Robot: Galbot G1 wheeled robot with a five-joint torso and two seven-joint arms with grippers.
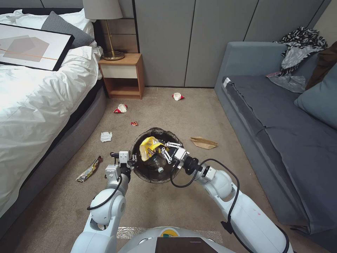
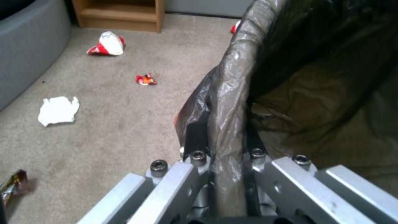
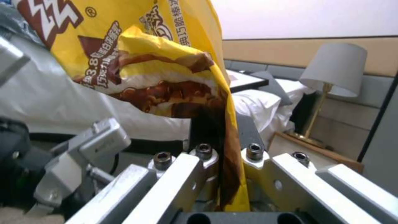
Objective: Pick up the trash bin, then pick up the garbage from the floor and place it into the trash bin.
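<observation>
wrapper-over-bin is the relation that counts: right gripper [image 1: 162,150], pinched on the yellow wrapper [image 1: 149,147], hangs above the trash bin [image 1: 140,168], whose nine-o'clock rim left gripper [image 1: 132,162] clamps.

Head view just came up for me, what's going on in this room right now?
The left hand grips the rim of the trash bin, holding it over the carpet. The right hand is shut on a yellow snack wrapper above the bin's opening. A bottle already lies inside. Red-and-white wrappers, a tissue, a foil wrapper and a brown paper bag remain on the floor.
</observation>
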